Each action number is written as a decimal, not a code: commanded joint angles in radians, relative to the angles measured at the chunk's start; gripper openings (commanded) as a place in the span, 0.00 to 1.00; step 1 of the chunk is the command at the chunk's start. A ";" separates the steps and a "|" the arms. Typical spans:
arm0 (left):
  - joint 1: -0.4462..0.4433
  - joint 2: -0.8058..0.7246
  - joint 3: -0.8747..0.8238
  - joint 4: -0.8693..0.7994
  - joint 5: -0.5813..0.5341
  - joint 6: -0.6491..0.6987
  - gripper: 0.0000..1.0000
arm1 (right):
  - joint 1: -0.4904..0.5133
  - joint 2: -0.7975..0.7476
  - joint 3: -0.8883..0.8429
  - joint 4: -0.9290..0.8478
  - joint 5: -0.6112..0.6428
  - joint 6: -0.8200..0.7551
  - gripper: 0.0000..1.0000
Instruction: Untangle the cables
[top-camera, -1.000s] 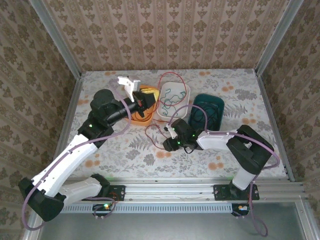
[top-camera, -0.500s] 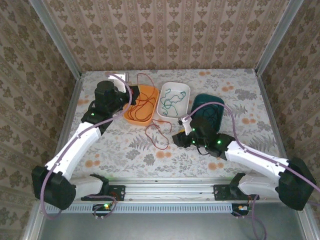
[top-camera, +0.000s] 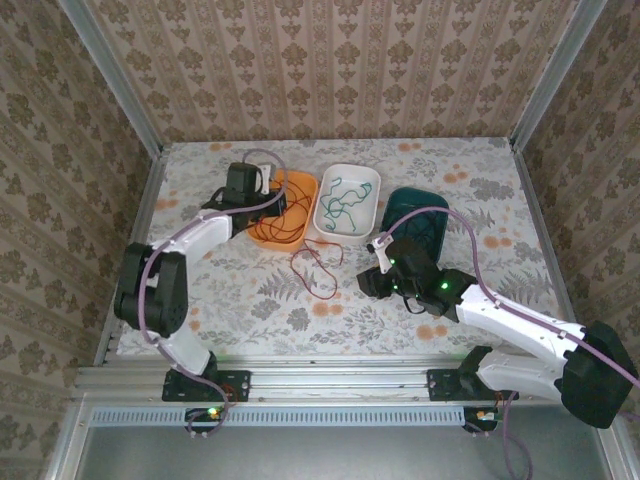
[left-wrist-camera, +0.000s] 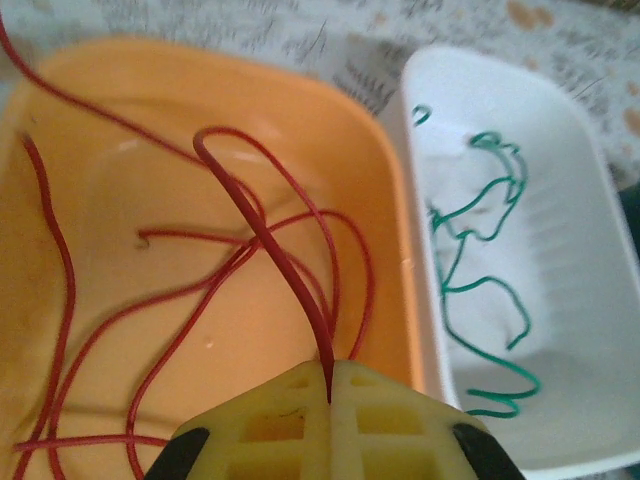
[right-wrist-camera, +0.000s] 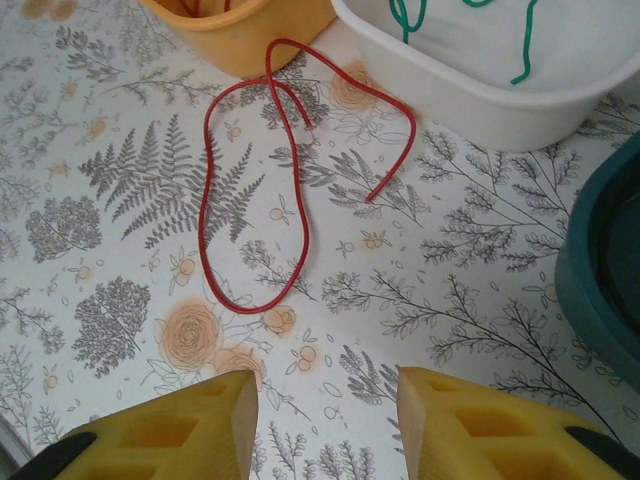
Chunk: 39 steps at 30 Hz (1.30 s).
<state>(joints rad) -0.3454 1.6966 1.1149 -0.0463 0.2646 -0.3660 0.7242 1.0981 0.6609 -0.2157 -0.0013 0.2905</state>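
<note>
The left gripper (left-wrist-camera: 330, 385) is closed on the red cable (left-wrist-camera: 270, 240), looped just ahead of it in the orange tray (left-wrist-camera: 330, 140), and I think the open right gripper (right-wrist-camera: 320, 392) should descend slowly on the separate red cable lying ahead of it on the counter (right-wrist-camera: 120, 300), without pulling.

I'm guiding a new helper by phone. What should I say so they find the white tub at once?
On the floral table, three tubs sit in a row toward the far wall. The white tub is the middle one, between the orange tub and the dark teal tub. It alone holds a green cable.
</note>
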 joint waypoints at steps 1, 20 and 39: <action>-0.001 0.048 0.051 0.004 -0.020 -0.024 0.00 | -0.005 -0.027 0.005 -0.036 0.039 -0.010 0.43; -0.196 -0.152 0.033 -0.117 -0.313 0.205 0.86 | -0.005 -0.004 0.011 -0.046 0.036 -0.008 0.43; -0.590 0.133 0.028 -0.388 -0.218 0.072 0.93 | -0.049 0.025 0.018 -0.071 0.105 0.026 0.43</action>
<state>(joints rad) -0.9237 1.7912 1.0721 -0.3565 0.0532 -0.2695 0.6846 1.1633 0.6640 -0.2573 0.0605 0.3103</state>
